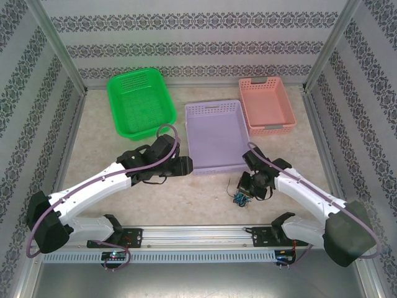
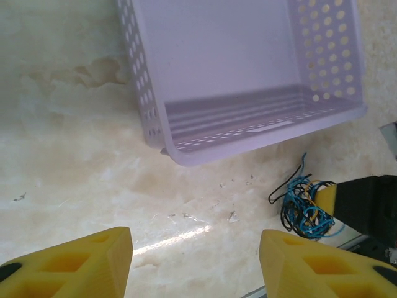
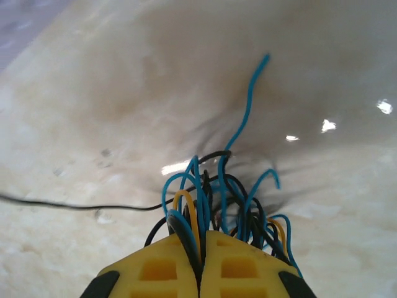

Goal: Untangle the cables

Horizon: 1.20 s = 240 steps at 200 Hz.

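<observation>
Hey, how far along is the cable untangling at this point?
Early stage. Done: the right gripper has its jaws shut on the cables. In hand: that grip; the left gripper hangs open near the purple basket, holding nothing. To do: blue, black and orange strands are one knot, none pulled free.

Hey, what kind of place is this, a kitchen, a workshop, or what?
Probably a robot test booth: a tabletop boxed in by patterned wall panels, a left arm and right arm bolted to a rail at its edge, plus a green basket, purple basket and pink basket.
</observation>
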Tool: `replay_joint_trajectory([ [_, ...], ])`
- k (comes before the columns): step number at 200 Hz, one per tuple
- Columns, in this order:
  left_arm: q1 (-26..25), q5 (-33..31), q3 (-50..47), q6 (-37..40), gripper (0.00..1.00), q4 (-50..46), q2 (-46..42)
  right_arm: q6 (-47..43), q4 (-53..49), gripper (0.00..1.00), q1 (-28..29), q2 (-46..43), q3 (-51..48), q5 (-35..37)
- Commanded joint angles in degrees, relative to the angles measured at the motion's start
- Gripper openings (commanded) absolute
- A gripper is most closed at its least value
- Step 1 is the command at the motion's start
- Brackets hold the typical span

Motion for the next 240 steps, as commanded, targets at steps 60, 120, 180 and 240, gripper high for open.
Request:
replay_joint_trajectory([
  [60, 15.13, 5.35, 9.69, -16.16, 0.64, -15.33, -2.62, -13.80, 16.85, 0.00, 17.81, 13.76, 23.66, -13.06],
  [120, 26.20, 21.44, 1.61, -29.59, 0.69, -13.27, -3.34, -14.37, 36.79, 0.00, 17.97, 27.38, 29.46, -21.21],
  [180, 26.21, 22.43, -11.60, -44.31, 0.70, 1.28, -7.32, -11.54, 44.57, 0.00, 18.12, 33.92, 31.19, -26.51],
  [240, 26.38, 18.65, -12.02, -45.99, 0.63, 4.71, -6.44, -12.15, 43.46, 0.00, 18.56, 35.15, 30.16, -29.74],
])
